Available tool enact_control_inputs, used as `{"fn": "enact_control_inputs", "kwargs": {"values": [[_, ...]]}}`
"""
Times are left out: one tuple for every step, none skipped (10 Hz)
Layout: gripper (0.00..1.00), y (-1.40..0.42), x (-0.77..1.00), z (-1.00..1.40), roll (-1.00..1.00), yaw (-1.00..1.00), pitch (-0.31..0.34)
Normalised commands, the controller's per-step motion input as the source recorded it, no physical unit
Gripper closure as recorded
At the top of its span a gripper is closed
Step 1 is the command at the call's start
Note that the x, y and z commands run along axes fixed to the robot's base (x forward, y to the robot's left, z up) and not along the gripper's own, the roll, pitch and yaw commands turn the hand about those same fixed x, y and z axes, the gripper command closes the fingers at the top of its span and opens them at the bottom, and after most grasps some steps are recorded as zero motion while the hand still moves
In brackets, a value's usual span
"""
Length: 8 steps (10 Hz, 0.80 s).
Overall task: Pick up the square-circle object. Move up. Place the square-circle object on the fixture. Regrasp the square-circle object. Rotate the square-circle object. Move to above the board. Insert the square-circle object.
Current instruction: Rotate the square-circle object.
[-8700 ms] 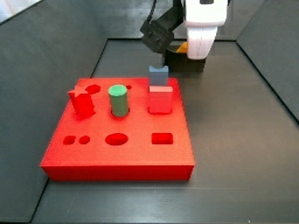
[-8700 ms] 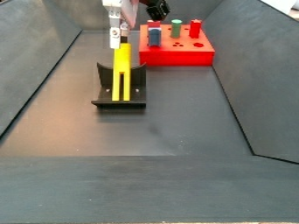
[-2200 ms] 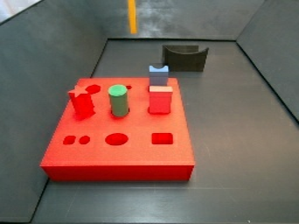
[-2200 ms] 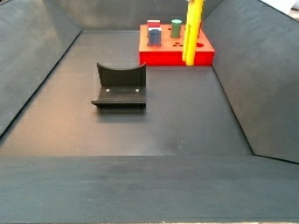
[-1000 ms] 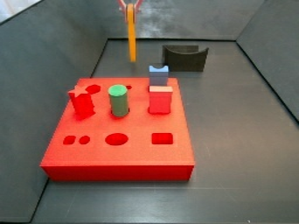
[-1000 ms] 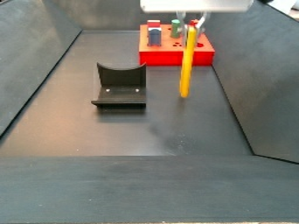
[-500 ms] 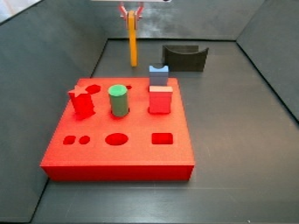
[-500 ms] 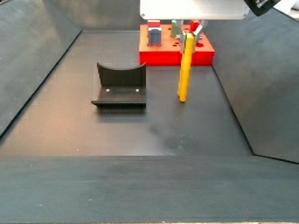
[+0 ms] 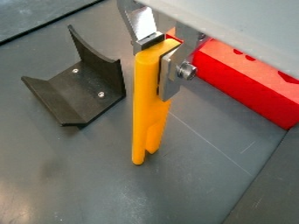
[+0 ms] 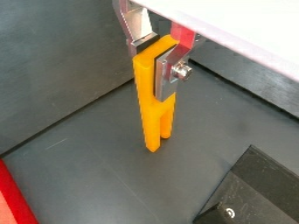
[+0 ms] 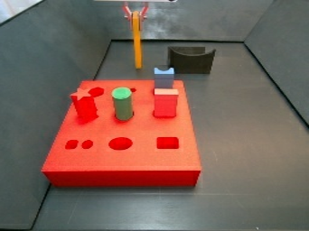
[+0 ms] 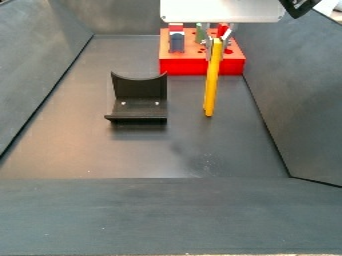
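While the fixture point(image 12: 136, 97) stands bare on the dark floor at the left of a side view, the tool point(image 12: 213, 38) hangs to its right, clenched on the upper end of the square-circle object point(image 12: 210, 78). The yellow-orange rod stands upright below the tool, its lower end on the floor and beside the fixture, between it and the right wall. Behind the rod, the board point(image 12: 202, 54) sits against the far end of the enclosure.

In both wrist views the silver fingers point(image 9: 142, 27) press flat against opposite faces of the rod point(image 9: 146, 105) near its top, so nearly all of its length reaches down past them. The same views show the rod's lower part split into two rounded lobes point(image 10: 156, 109). The fixture's curved notch point(image 9: 77, 83) lies just beside the rod in a wrist view, and the red board point(image 9: 249, 80) shows on the rod's other side.

In a side view from the board's end, the board point(image 11: 122, 137) fills the foreground with a red star peg point(image 11: 83, 103), a green cylinder point(image 11: 121, 103) and a red square peg point(image 11: 165, 101) in a row. A small blue-grey block point(image 11: 164, 78) stands behind them. The rod point(image 11: 136, 48) stands beyond the board's far edge under the tool point(image 11: 134, 12), with the fixture point(image 11: 190, 60) well to its right.
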Motion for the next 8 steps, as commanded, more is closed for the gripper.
{"fn": "enact_control_inputs", "kwargs": {"values": [[1.0,0.02,-0.01,-0.23,0.03,-0.03,-0.02],[0.0,0.0,0.0,0.0,-0.17,-0.03,-0.02],[0.0,0.15,0.0,1.0,-0.16,-0.03,-0.012],[0.0,0.15,-0.02,1.0,-0.16,-0.04,0.009],[0.0,0.14,-0.03,1.0,-0.17,-0.04,0.027],[0.0,0.08,-0.02,0.8,-0.17,-0.05,0.043],[0.0,0.06,0.0,0.56,-0.17,-0.05,0.061],[0.0,0.05,0.01,0.38,-0.17,-0.05,0.077]]}}
